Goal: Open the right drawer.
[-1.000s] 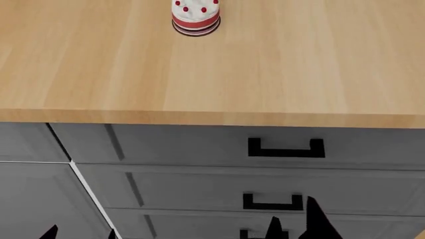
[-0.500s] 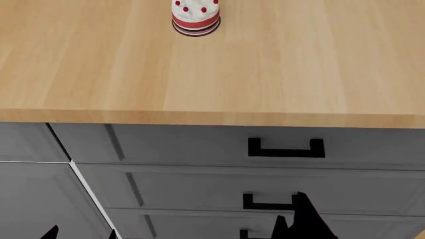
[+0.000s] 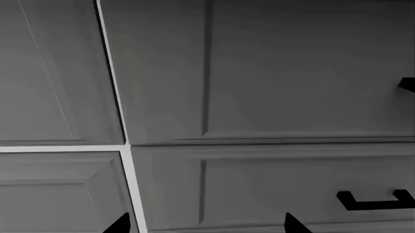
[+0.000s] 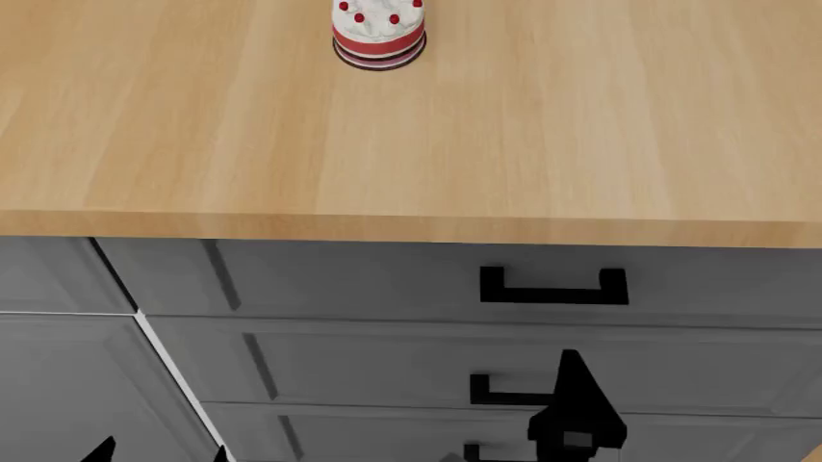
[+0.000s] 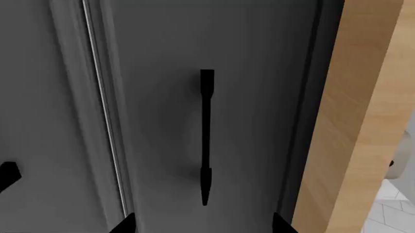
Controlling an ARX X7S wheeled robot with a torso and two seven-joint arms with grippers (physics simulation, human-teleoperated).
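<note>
The right drawer [image 4: 360, 279] is the wide grey one just under the wooden countertop, shut, with a black U-shaped handle [image 4: 552, 286]. In the right wrist view its front [image 5: 155, 121] fills the middle of the frame and the handle [image 5: 205, 136] shows edge-on, straight ahead of the open fingertips. My right gripper [image 4: 569, 375] is open and empty, below the handle and in front of the second drawer. It does not touch the handle. My left gripper [image 4: 161, 450] is open and empty, low at the left, facing the cabinet fronts [image 3: 162, 73].
The wooden countertop [image 4: 514, 125] overhangs the drawers; its edge [image 5: 363, 97] shows beside the handle. A small white and red cake [image 4: 377, 29] stands at the back. Two more drawers with similar handles [image 4: 514, 393] lie below. A grey cabinet door [image 4: 64, 385] is at the left.
My right gripper has risen and shifted left in front of the second drawer, turning so its fingers line up one behind the other. The left gripper and the drawers have not moved.
</note>
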